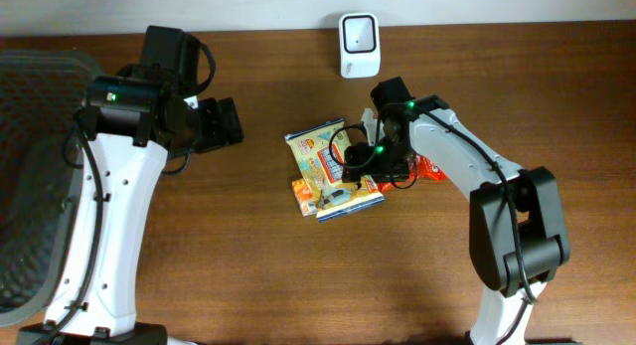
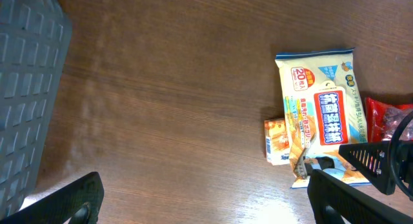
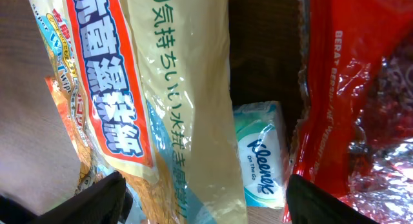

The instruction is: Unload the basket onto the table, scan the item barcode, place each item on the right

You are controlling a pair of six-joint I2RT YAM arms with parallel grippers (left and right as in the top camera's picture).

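Wipes pack [image 3: 174, 88] noted directly beneath right pincer [image 3: 206, 201], its long axis lying crosswise between the jaws. Jaws spread, nothing grasped. Left pincer [image 2: 206, 198] released, well apart.

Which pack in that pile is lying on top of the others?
The pale yellow wipes pack with the red label: it overlaps the small orange box and the Kleenex pack, while the red packet lies beside it.
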